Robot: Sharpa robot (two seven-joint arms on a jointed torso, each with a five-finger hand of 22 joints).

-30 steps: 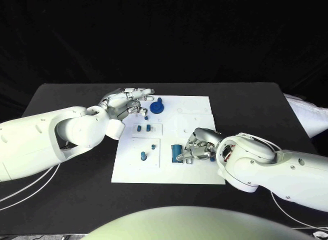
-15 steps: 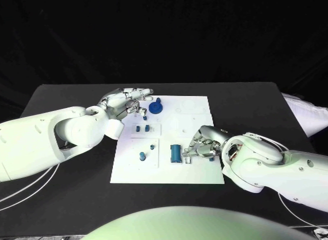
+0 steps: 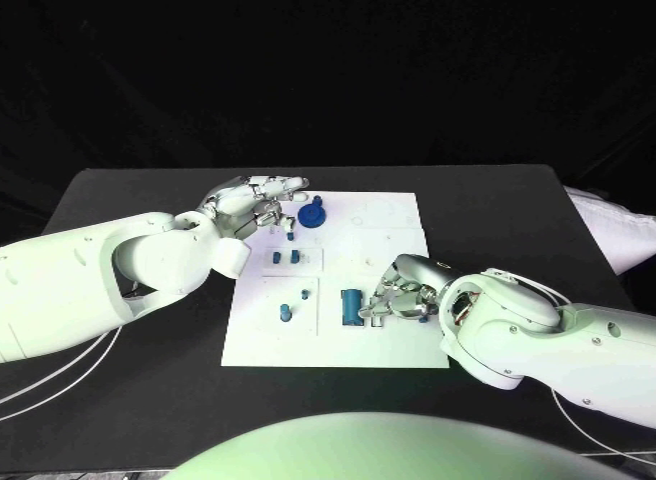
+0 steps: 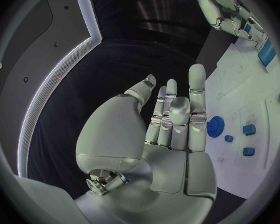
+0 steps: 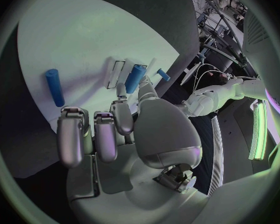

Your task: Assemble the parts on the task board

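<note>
The right hand crowds the task board near its right edge, beside the blue cylinder. The left hand blocks the board's far-left corner. The counter lies open on the left side.

A robotics lab: black table, black backdrop, cabled equipment.

Matt white task board is lying on a matt black table — silver hands gleaming like polished metal.

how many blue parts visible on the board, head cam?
At least 7: gear near the far edge on the left, small peg beside it, two small blocks mid-left, two pegs near left, cylinder by the right hand, which may hide more.
</note>
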